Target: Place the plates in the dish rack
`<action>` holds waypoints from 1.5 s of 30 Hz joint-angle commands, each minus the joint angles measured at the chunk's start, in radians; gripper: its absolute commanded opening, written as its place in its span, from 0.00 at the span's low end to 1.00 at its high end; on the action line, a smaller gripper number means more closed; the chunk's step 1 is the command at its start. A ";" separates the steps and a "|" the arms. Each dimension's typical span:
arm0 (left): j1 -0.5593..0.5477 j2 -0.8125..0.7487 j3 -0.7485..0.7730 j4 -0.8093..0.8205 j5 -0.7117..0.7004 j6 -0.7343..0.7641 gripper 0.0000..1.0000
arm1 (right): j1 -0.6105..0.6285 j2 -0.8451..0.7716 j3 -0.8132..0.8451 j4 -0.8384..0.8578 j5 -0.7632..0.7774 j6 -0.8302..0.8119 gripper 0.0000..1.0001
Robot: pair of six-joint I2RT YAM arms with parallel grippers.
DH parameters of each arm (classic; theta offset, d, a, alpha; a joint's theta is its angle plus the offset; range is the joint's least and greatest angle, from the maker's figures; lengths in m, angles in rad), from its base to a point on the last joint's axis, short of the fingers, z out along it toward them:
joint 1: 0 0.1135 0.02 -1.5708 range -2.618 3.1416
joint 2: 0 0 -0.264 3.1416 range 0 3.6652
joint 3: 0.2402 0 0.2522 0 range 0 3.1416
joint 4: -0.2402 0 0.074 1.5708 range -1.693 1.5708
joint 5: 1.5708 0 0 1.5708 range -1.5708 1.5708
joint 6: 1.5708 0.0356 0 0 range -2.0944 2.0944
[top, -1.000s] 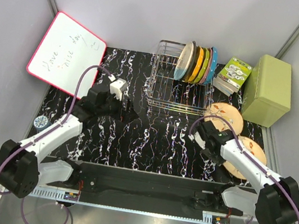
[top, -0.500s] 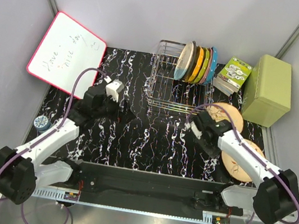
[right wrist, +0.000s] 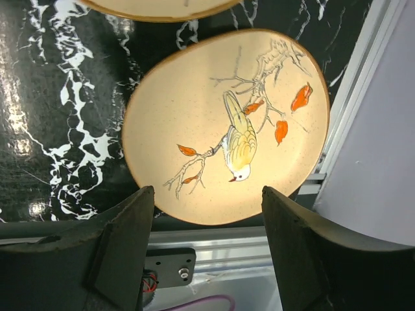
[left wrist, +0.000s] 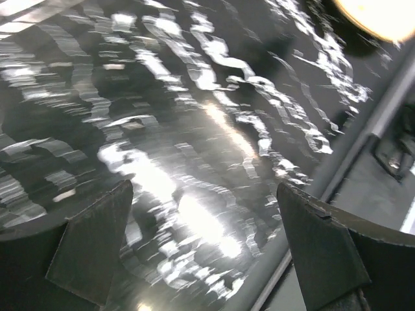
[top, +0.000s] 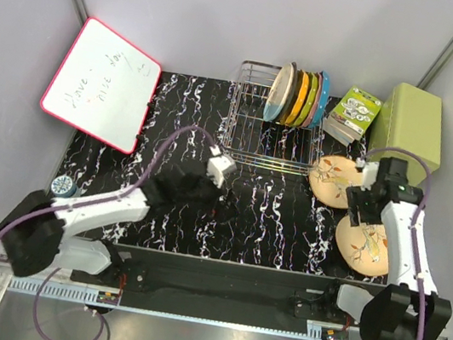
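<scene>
The silver wire dish rack (top: 262,133) stands at the back centre. At its right end stand a cream plate (top: 280,91) and a teal-blue plate (top: 322,99), with small bright plates between them. Two peach plates lie flat on the right: a far one (top: 333,177) and a near one (top: 365,248). In the right wrist view the near plate (right wrist: 227,123) shows a bird on a twig. My right gripper (top: 365,216) (right wrist: 207,249) hangs open over it, holding nothing. My left gripper (top: 223,204) (left wrist: 204,253) is open and empty above the marble table.
An olive-green box (top: 406,136) and a green printed packet (top: 354,113) sit to the right of the rack. A pink-framed whiteboard (top: 102,81) leans at the back left. A small round object (top: 62,186) lies at the left edge. A metal rail (right wrist: 259,249) runs along the near edge.
My right arm has swung right, from beside the plates to above them, and its jaws have opened. My left arm has reached right toward the table's centre, still open.
</scene>
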 commanded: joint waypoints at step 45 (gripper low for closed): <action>-0.433 1.296 0.936 0.614 -0.132 -1.094 0.44 | -0.410 -0.086 0.112 -0.033 -0.368 -0.052 0.73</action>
